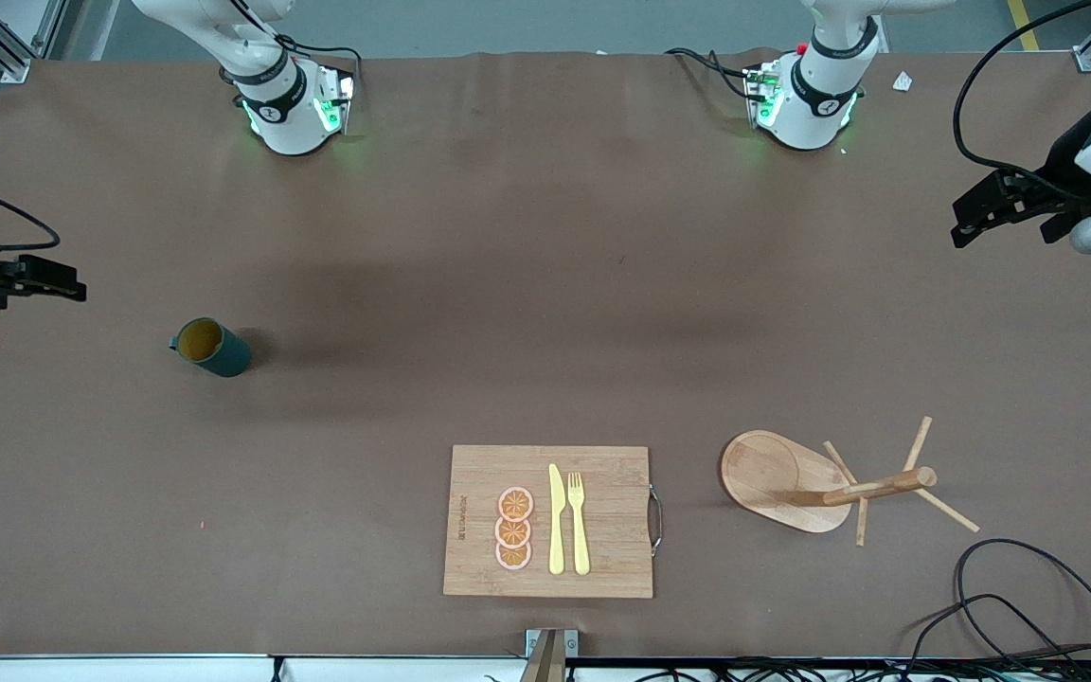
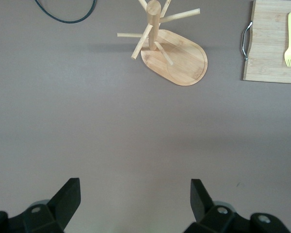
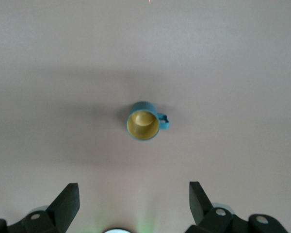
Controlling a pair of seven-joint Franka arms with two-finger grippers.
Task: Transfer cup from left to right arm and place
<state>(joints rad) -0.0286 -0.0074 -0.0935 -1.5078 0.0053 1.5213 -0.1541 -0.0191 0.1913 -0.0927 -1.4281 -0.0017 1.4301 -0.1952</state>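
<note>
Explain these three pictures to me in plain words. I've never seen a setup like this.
Two robot arms stand at a brown table. The big picture looks down from a high camera facing them; the other two come from cameras on each arm's wrist.

The left end effector hangs open over the table's end near the wooden peg stand, holding nothing. The right end effector hangs open at the table's other end, also holding nothing, looking down at the cup.

The cup stands upright on the table toward the right arm's end, untouched. Nearer the front camera lies a cutting board with three orange slices, a yellow knife and a yellow fork. The left arm seems to be waiting while the right arm moves.
</note>
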